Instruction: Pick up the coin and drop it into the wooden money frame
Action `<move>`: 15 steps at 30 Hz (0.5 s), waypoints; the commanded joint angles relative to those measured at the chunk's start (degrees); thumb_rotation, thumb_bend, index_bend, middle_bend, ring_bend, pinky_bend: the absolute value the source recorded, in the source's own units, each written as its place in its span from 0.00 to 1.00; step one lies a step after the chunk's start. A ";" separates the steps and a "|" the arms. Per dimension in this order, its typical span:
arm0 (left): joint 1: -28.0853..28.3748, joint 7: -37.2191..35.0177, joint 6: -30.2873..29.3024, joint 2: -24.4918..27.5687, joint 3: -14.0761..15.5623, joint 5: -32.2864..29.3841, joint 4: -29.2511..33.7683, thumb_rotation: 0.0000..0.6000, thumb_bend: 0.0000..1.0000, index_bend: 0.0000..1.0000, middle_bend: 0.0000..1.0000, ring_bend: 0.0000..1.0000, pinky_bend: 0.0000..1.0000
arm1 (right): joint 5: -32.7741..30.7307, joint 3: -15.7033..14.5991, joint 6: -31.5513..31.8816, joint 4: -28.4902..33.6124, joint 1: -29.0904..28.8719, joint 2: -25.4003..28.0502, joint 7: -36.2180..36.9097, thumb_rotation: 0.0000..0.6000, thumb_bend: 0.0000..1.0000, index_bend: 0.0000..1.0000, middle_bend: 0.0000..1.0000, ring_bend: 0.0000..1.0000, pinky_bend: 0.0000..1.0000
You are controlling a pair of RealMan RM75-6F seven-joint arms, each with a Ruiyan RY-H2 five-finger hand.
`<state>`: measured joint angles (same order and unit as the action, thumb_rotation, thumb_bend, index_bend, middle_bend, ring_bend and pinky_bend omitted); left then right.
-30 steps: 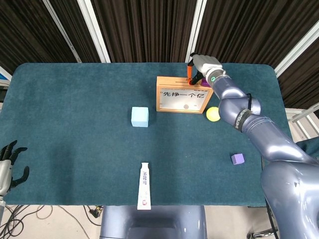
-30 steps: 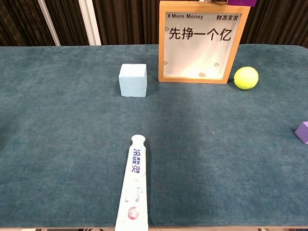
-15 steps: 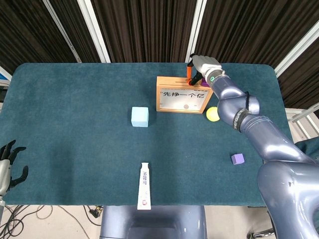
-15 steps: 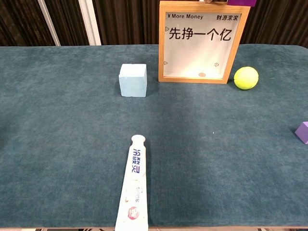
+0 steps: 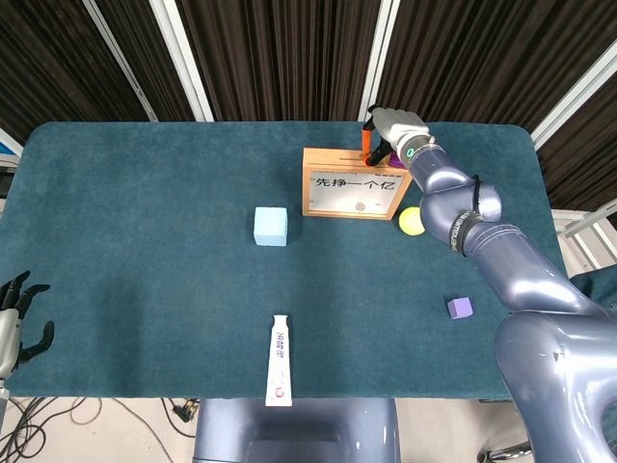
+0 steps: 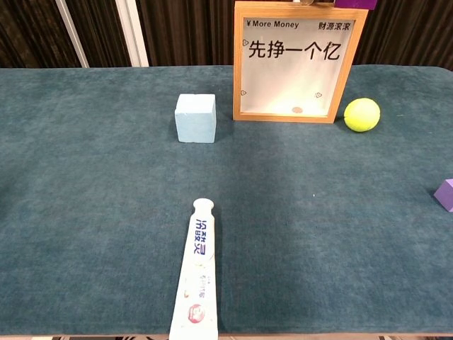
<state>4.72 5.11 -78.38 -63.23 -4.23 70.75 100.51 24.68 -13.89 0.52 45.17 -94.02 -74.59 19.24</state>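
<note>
The right hand (image 5: 393,128) is hovering over the wooden money frame (image 5: 351,183), grip unreadable; the chest view is showing only a coin (image 6: 298,110) inside.

The right arm (image 5: 501,260) comes into the head view from the lower right corner and stretches diagonally up and to the left across the right side of the tabletop (image 5: 145,251), bent a little partway along, with a black band around one segment. Its right hand (image 5: 388,130) is held near the far edge of the tabletop, right of centre, the pale back turned upward and the dark fingers (image 5: 370,147) pointing down; whether they pinch anything cannot be told. The left hand (image 5: 13,323) sits low at the left edge of the view, over the near left part of the tabletop, its dark fingers spread and holding nothing.
</note>
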 commanded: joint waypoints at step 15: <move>0.02 0.01 0.12 0.17 0.08 -0.05 0.14 1.00 0.45 0.23 0.00 0.00 0.16 | 4.89 -0.49 -1.47 -0.60 -0.26 -0.26 4.77 1.00 0.69 0.62 0.02 0.00 0.00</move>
<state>4.74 5.11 -78.25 -63.06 -4.14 70.71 100.65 29.41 -14.29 -0.85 44.65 -94.27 -74.80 23.86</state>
